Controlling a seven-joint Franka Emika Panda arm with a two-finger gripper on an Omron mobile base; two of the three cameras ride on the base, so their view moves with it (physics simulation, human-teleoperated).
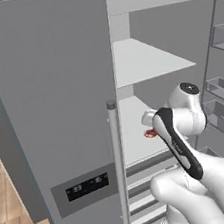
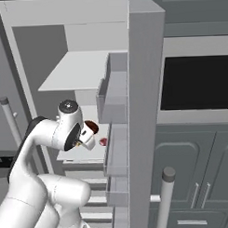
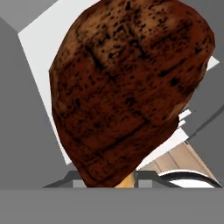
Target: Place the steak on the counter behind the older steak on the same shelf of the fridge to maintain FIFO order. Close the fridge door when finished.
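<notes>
Clamped between the fingers of the gripper, the steak is carried inside the open fridge, above the front part of the shelf. In the hand view the dark brown lump sits directly before the camera, with its tan end down between the finger tips. The older steak is seen as a small pink-red slab lying flat on the same shelf, just beside and slightly below the gripper. The fridge door is held open at the right, its grey bins facing the arm.

Several risks are judged from this position. The older steak could be struck or pushed backward by the hand if the reach toward the rear is made too low, and FIFO order would then be spoiled. A release made too early would leave the new piece in front of, or on top of, the old one. The upper shelf could be grazed by the wrist if it is raised too high.
</notes>
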